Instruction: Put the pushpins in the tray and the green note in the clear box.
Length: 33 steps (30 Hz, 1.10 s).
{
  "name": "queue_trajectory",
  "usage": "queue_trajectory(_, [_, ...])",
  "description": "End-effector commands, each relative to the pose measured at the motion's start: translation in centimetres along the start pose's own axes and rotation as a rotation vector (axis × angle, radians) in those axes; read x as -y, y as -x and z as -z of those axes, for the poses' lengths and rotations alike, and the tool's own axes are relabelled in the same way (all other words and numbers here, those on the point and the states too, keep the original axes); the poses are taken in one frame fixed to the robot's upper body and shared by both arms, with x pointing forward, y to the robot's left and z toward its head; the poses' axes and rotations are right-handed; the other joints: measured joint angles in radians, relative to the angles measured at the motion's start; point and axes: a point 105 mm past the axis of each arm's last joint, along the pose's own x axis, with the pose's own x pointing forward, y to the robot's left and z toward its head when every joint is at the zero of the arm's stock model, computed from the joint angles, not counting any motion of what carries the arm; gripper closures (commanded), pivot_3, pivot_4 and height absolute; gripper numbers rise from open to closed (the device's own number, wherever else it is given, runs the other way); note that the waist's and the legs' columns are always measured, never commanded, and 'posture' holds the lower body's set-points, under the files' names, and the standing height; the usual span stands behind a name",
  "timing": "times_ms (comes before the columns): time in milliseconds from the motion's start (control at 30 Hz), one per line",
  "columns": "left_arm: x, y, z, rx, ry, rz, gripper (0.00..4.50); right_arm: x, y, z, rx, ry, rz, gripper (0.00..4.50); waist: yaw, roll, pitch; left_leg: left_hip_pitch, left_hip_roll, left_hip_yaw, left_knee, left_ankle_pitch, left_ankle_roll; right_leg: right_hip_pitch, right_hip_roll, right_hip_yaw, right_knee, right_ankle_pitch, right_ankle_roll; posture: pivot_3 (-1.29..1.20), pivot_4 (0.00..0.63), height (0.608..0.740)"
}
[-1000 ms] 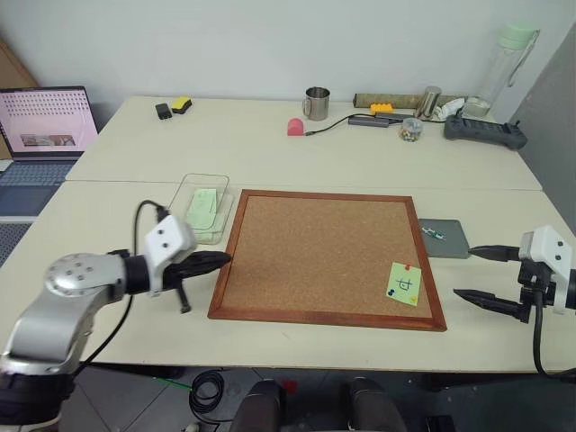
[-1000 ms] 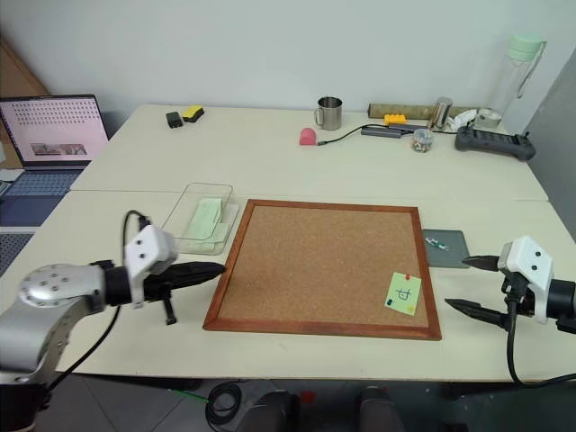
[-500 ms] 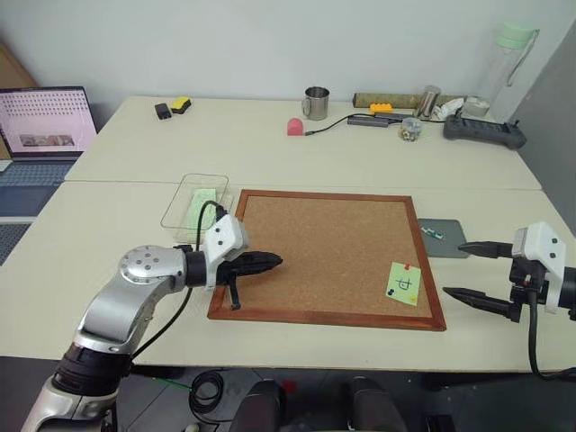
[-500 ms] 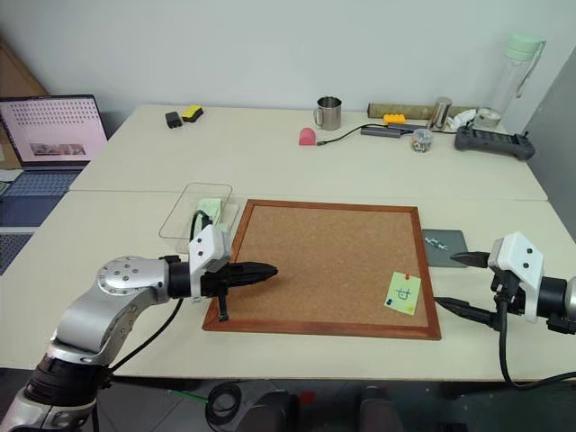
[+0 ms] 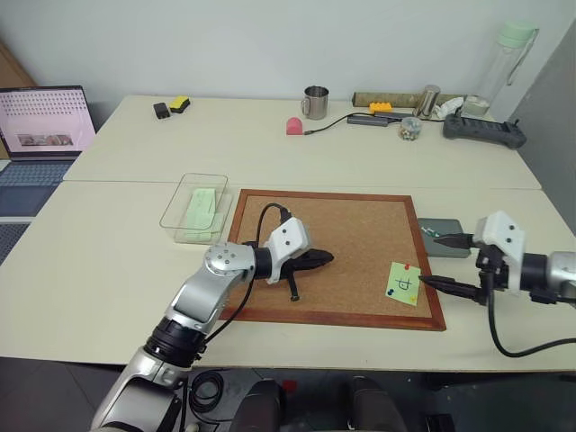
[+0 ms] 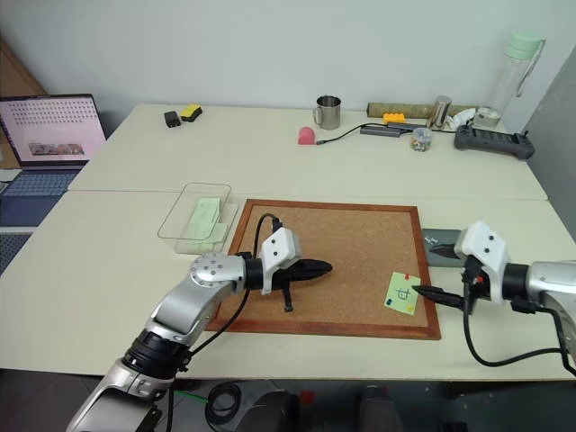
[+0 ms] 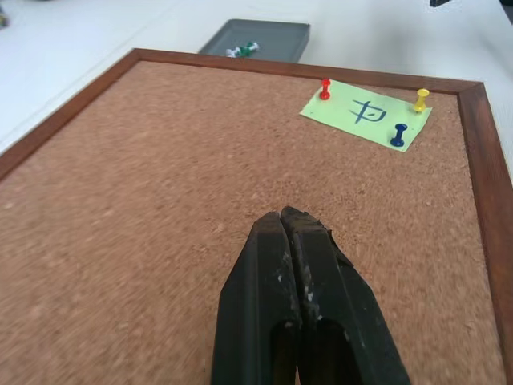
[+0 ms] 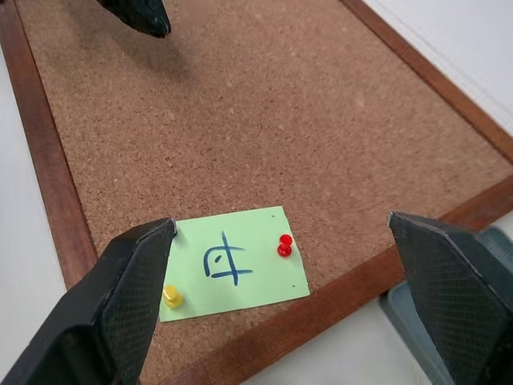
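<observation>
**Three pins yet to pull, nothing of the note's move done**

Found the green note (image 5: 404, 283) lying flat on the corkboard (image 5: 360, 225), at about 4 o'clock on it, close to the frame's corner. Counted three pushpins (image 7: 325, 87) through the paper: red, yellow (image 7: 421, 98) and blue (image 7: 398, 135), each near a corner. Saw none of them lifted.

Noted the tray (image 5: 427, 248) on the desk just off the board's edge at 3 o'clock, with a few small loose pins (image 7: 243, 50) already lying in it. Noted the clear box (image 5: 176, 211) on the far side, at about 10 o'clock from the board, holding plain green sheets (image 5: 200, 209) but no written note.

Saw the left gripper (image 5: 322, 260) over the middle of the cork, jaws pressed shut on nothing, pointing toward 3 o'clock and well apart from the note. Saw the right gripper (image 5: 430, 261) at the board's 4 o'clock edge, jaws spread wide and empty, one finger over the tray, the other reaching to the note's edge.

Judged the work to be at an early stage for this note: all three pins to be drawn and dropped in the tray, then the paper carried across the board to the box.
</observation>
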Motion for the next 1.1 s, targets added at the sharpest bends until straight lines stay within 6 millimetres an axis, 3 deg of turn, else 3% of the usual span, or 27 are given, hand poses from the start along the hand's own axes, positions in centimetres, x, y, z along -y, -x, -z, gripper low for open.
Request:
queue_trajectory(33, [-0.2,-1.0,0.2,0.023,0.005,-0.007,4.5,0.3,-1.1,0.4,-0.005,0.012,-0.013,0.06,0.0,0.0,0.0,0.0,0.0,0.0,0.0,0.0,0.0,0.0,0.0,0.0,0.0,0.0,0.0,0.0,0.15,0.74])
queue_trajectory(367, [0.2,-1.1,2.3,-0.021,0.028,0.007,4.5,1.0,-3.4,1.8,-0.007,0.039,-0.004,0.06,-0.001,0.0,0.0,0.0,0.0,-0.001,0.0,0.0,0.0,0.0,0.0,0.0,0.001,0.0,0.0,0.0,0.15,0.74])
queue_trajectory(467, [0.3,-1.0,2.6,-0.032,0.024,0.007,4.5,1.1,-3.6,2.0,0.003,0.033,0.001,0.5,-0.001,0.0,0.0,0.0,0.0,-0.001,0.0,0.0,0.0,0.0,0.0,0.0,0.001,0.0,0.0,0.0,0.15,0.74])
queue_trajectory(1100, [0.9,-1.0,2.8,-0.046,0.036,0.026,4.5,0.7,-3.4,2.7,-0.01,0.012,-0.03,4.41,-0.001,0.001,0.0,0.001,0.0,-0.002,0.0,0.0,0.0,0.0,0.0,0.0,0.001,0.0,0.0,0.0,0.15,0.74])
